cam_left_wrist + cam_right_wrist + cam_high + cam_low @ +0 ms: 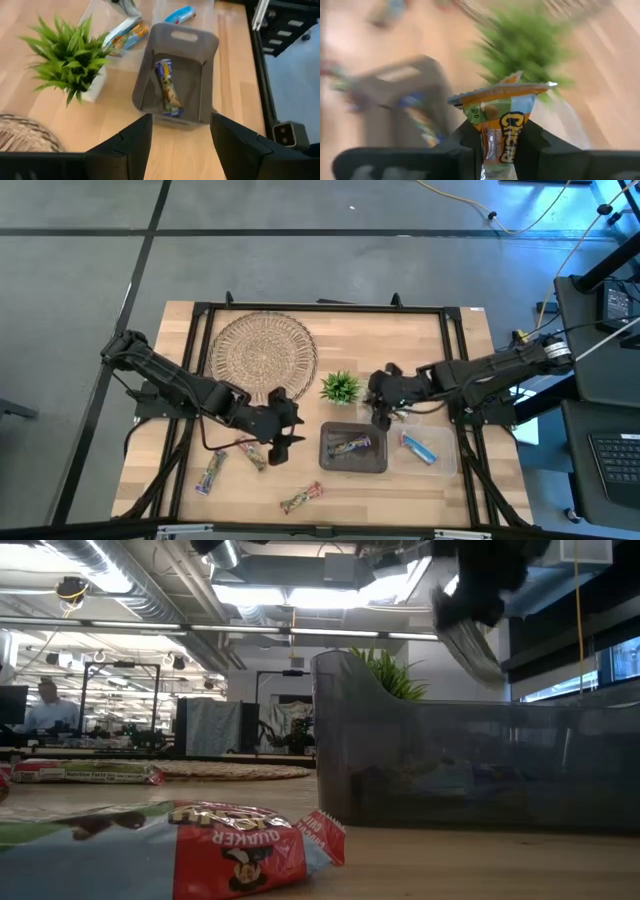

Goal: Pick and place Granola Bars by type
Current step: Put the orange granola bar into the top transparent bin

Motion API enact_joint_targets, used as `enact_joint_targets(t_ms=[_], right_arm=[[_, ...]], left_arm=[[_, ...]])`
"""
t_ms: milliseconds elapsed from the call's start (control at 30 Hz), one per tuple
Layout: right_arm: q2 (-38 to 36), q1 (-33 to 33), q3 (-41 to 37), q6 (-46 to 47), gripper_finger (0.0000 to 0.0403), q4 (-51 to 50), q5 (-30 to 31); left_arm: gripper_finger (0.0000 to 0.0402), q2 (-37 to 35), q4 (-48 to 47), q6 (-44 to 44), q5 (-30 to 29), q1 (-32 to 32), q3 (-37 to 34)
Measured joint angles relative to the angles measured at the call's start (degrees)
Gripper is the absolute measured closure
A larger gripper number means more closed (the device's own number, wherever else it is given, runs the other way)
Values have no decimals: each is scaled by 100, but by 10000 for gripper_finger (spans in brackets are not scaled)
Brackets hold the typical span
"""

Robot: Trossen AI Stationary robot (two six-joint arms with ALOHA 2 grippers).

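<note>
My right gripper (pixel 385 412) hangs over the table between the small plant (pixel 341 387) and the clear bin (pixel 428 450), shut on an orange, green and blue granola bar (pixel 500 120). My left gripper (pixel 287 432) is open and touches nothing, just left of the grey bin (pixel 353 450). That bin holds one blue and yellow bar (pixel 167 90), which lies flat on its floor. A blue bar (pixel 419 447) lies in the clear bin. Three more bars lie flat on the table near the front left (pixel 212 472), (pixel 250 452), (pixel 302 497). My right gripper pinches the granola bar between its two fingers (pixel 465 142) on the wrapper's flat faces near one end (pixel 497 150). The rest of the bar, with its crimped end (pixel 502 90), sticks out past the fingertips. It is lifted clear and hangs tilted below the gripper (pixel 125 32).
A round woven mat (pixel 262 352) lies at the far left of the table. The potted plant stands close beside the right gripper. A black frame (pixel 320 308) runs around the table. In the low view a red and green bar (pixel 200 845) lies in front of the grey bin (pixel 470 765).
</note>
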Motion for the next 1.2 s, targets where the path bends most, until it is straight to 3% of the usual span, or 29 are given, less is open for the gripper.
enact_joint_targets(t_ms=[233,667,967,1200], right_arm=[[87,-248,0,795,323,-1442,206],[1180,-272,0,753,323,-1738,187],[1566,-273,0,754,323,-1782,-4],[1547,-274,0,774,316,-1772,-221]], left_arm=[[208,-2,-254,-98,13,3,0],[217,0,-1115,-786,77,3,-528],[217,2,-2260,-1973,-492,36,-1018],[217,2,-2269,-2959,-28,147,-1823]])
